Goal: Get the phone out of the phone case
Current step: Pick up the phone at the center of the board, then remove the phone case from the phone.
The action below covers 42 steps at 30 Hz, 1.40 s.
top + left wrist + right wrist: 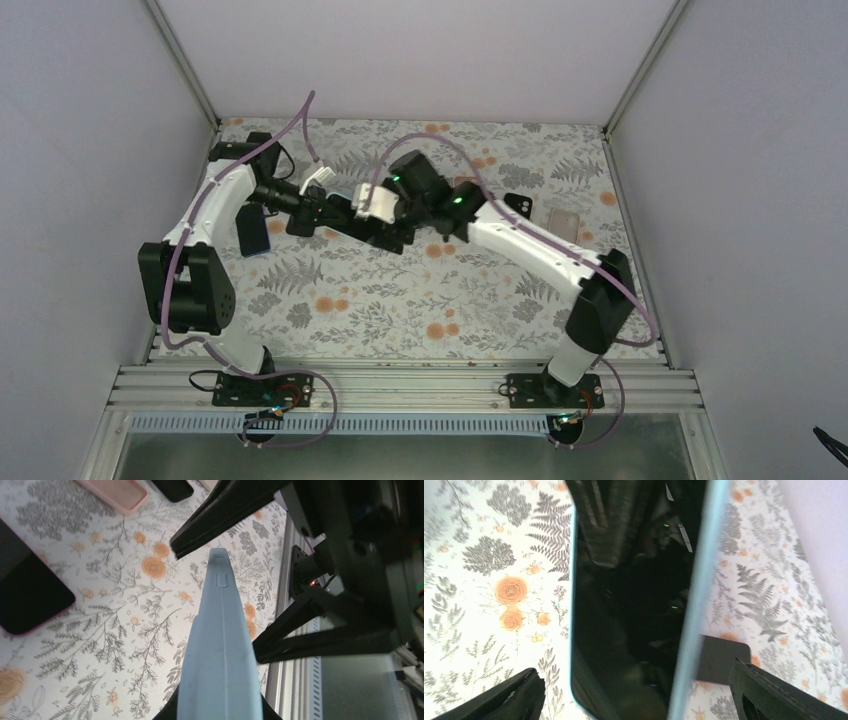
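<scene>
- Light blue phone case (220,645): you have it lifted clear of the table, above the far middle of the cloth. It shows edge-on in the left wrist view.
- Phone (634,605): it sits inside the case. Its black screen faces the right wrist camera, with the blue rim visible down both long sides.
- Left gripper (218,716): your left hand is clamped on one end of the case. Its black fingers show on either side of the case at the bottom edge of the wrist view.
- Right gripper (636,675): your right hand is spread wide, with one finger on each side of the phone and a gap showing on both sides in its own view. In the left wrist view one of its fingers (225,510) stands apart from the case. The other comes just beside the case's flank, and you cannot tell whether it touches.
- Table (400,300): it is covered in a floral cloth of grey ferns and orange blooms.
- Pink case (117,492): it lies flat on the cloth with its open side up and is empty.
- Dark phone with a pink rim (27,592): it lies flat on the cloth, well apart from the held case.
- Black case (518,205): it lies on the cloth to the right of the grippers.
- Translucent case (563,220): it lies just right of the black case, near the right wall.
</scene>
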Each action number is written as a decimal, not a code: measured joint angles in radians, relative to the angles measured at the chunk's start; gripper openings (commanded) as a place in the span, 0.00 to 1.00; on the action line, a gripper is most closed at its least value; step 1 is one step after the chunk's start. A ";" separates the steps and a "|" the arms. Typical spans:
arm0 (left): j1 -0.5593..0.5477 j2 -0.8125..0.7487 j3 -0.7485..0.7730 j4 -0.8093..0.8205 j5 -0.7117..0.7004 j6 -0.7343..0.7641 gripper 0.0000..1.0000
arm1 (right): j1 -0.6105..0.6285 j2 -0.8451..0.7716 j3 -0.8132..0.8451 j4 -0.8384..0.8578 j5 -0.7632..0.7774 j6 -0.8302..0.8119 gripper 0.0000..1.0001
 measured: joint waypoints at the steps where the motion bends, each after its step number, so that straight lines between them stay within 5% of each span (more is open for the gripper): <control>1: -0.005 -0.015 0.007 -0.004 -0.004 0.010 0.02 | -0.020 -0.030 -0.003 -0.020 -0.032 0.000 0.95; 11: -0.126 -0.102 0.143 -0.023 -0.034 0.038 0.02 | -0.312 -0.177 0.037 -0.185 -0.312 0.000 0.83; 27: -0.401 -0.102 0.222 0.041 -0.396 -0.120 0.02 | -0.309 -0.152 0.010 -0.351 -0.332 -0.010 0.79; 42: -0.463 -0.102 0.211 0.084 -0.592 -0.156 0.02 | -0.309 -0.152 -0.120 -0.371 -0.320 -0.031 0.78</control>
